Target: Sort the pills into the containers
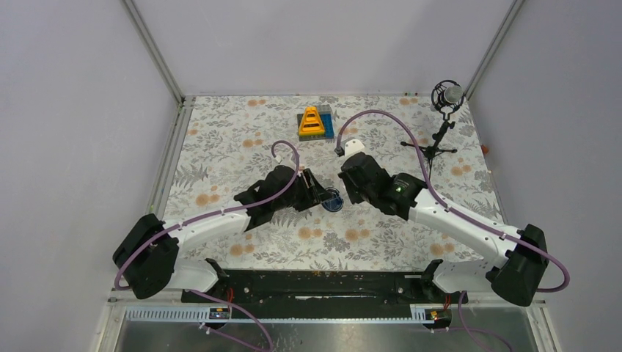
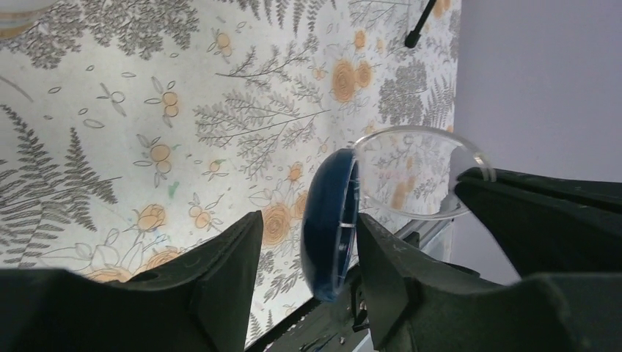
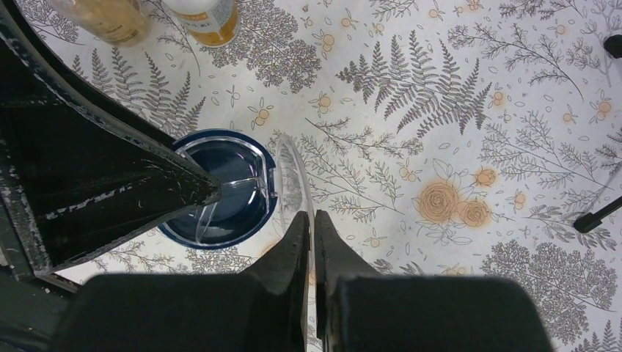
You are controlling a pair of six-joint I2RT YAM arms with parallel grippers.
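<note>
As the clear lid is pinched by the right pincer, with the left pincer released astride the dark-blue dish, the dish may be tipped by pulling.

From above you saw most of the dark-blue dish. The left claw covered the rest, and both bottles were out of sight behind the arms. In the right wrist view the top edge cut off the amber bottle and the white bottle. The clear lid had its lower end hidden between the right claw's fingers. In the left wrist view, a blurred pale bit in the top-left corner was cropped, so you couldn't tell what it was. The pills were too small to make out anywhere.
</note>
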